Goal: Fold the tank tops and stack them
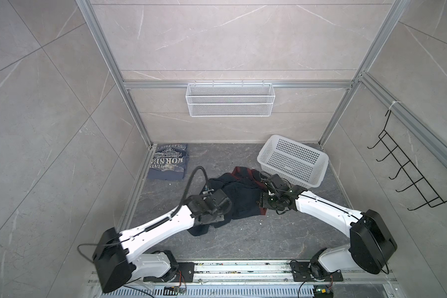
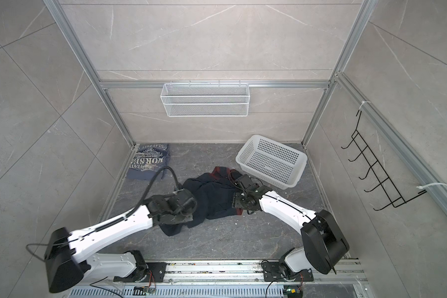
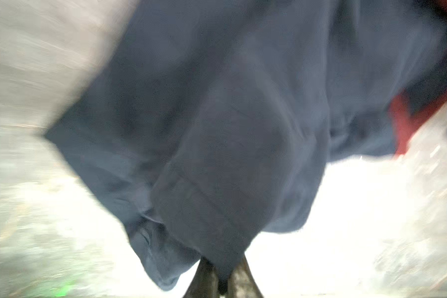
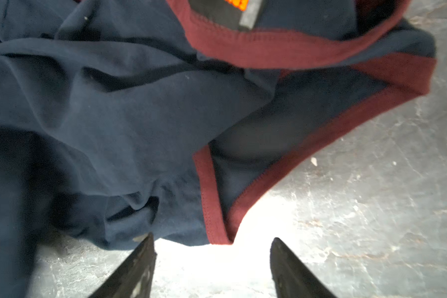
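Navy tank top (image 1: 239,198) lies crumpled, central on the worktop (image 1: 243,237). Slate-blue tank top (image 1: 168,163) lies folded at the far left corner. Left jaws pinch a navy hem edge. Right jaws stand spread just short of the maroon-trimmed armhole, holding nothing. Judgement: cloth light, limp, drapes freely; grip seamed edges and corners, not mid-panel.

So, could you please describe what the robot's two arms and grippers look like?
Both arms, left arm and right arm, have white tapered shells with bulky black joint housings and black wrists. A black ribbed hose loops over the left one; thin black cables run along both. The left gripper and right gripper have slim, dark, wedge-shaped fingers.
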